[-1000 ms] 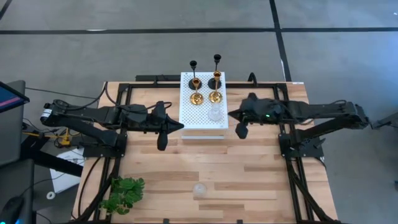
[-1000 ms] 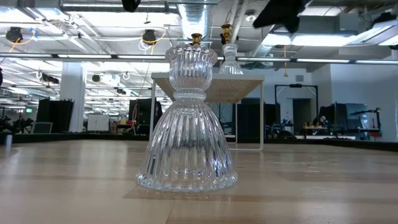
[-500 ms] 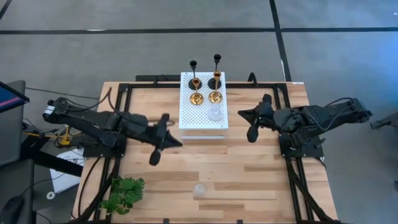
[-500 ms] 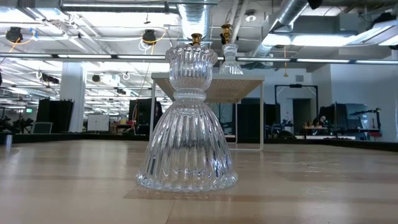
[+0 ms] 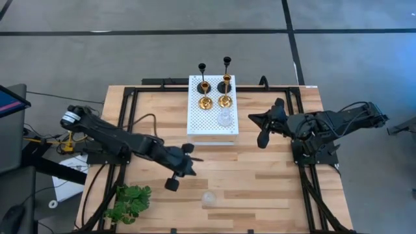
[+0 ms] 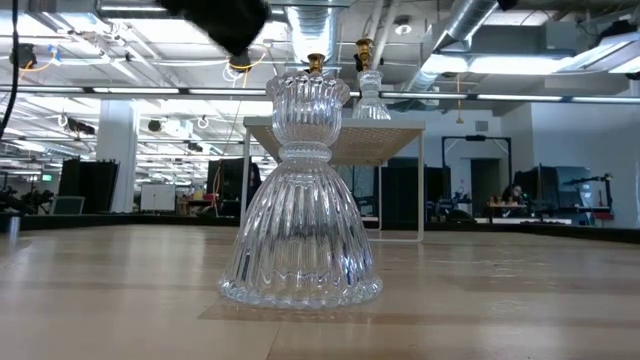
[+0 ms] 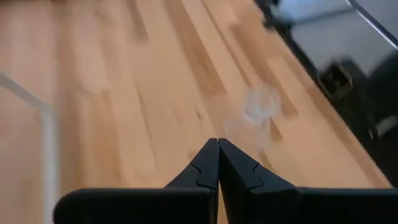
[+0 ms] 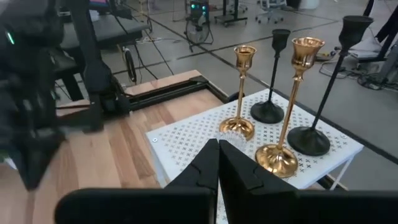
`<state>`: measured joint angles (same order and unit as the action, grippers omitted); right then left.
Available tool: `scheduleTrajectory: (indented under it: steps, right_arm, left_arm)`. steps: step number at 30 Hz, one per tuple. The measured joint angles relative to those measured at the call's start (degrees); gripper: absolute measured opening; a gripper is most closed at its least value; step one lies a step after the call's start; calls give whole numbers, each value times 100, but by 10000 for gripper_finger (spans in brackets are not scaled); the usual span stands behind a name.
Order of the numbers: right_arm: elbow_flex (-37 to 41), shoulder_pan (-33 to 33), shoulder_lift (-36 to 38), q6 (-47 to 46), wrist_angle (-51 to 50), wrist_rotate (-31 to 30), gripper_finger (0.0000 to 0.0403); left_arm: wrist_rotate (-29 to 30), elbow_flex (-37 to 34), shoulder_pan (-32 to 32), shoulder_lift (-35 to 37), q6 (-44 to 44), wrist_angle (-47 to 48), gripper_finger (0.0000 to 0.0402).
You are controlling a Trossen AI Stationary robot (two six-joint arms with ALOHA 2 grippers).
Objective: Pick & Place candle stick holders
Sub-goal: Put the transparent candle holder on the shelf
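A clear glass candle stick holder point(image 5: 208, 198) point(image 6: 300, 200) stands upright on its flared base on the wood table, near the front edge. On the white perforated board point(image 5: 198, 120) stand two tall black holders point(image 8: 270, 81), two gold ones point(image 8: 289, 112) and a second clear glass one point(image 5: 225, 119). My left gripper point(image 5: 193, 158) hangs shut above the table, left of and farther back than the lone glass holder, which shows blurred ahead of it point(image 7: 258, 106). My right gripper point(image 5: 252, 118) point(image 8: 218, 144) is shut in the air just right of the board, pointing at it.
A green leafy plant point(image 5: 128, 203) lies at the table's near left corner. Black frame rails point(image 5: 127, 97) run along both sides under the arms. The board stands raised on thin legs point(image 6: 421, 185). Bare wood lies between the board and the lone glass holder.
My left gripper has swung from beside the board's left edge toward the table's near edge and down, toward the lone glass holder, rolling as it went; it stays shut. My right gripper drew back a little from the board toward the right edge and turned, then held still.
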<state>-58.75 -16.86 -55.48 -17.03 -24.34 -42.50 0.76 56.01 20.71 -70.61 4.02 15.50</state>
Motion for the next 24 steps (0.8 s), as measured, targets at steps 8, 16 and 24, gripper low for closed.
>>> scheduleTrajectory:
  steps: [8,16,24]
  right_arm:
    - [0,0,-1,-254,-2,41,0]
    - [0,0,-1,-676,0,41,0]
    - [-1,0,-193,-823,32,41,0]
  left_arm:
    - [-511,-917,-126,-12,-123,-442,4]
    - [-524,-2486,-335,877,-419,-1841,4]
    - [-516,-3891,-376,2231,-481,-4105,4]
